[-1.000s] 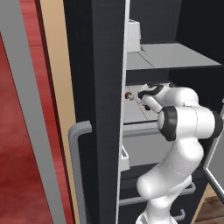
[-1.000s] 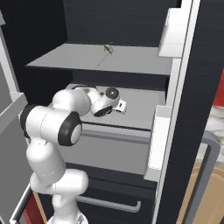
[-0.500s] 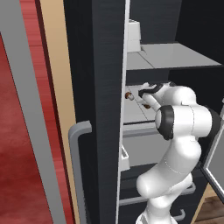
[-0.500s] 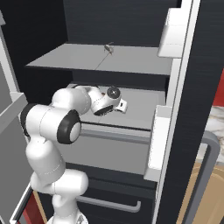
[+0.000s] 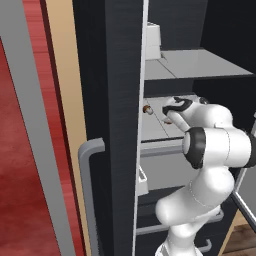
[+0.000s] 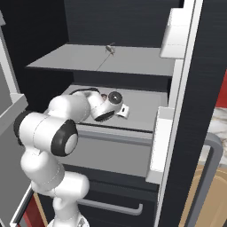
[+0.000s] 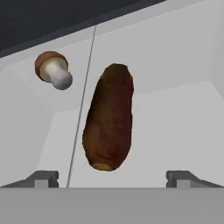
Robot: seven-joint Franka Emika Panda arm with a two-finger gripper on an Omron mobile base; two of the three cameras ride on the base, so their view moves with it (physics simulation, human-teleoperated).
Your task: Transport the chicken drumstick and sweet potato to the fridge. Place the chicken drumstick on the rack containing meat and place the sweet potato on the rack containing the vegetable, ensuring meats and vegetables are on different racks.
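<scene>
Dark reddish-brown and smooth, the oval sweet potato (image 7: 108, 118) is lying on the light grey walled tray shelf (image 7: 175, 113) inside the tall charcoal fridge (image 5: 107, 125), just beside the shelf's centre seam and near a small brown-capped, pale-stemmed mushroom (image 7: 53, 70). The robot's hand (image 7: 113, 178) is hovering over it with its dark fingertips (image 7: 41, 178) spread wide apart, gripping nothing. The vegetable placement is looking finished; the next move is likely calling for drawing the hand straight back out without nudging either item.
</scene>
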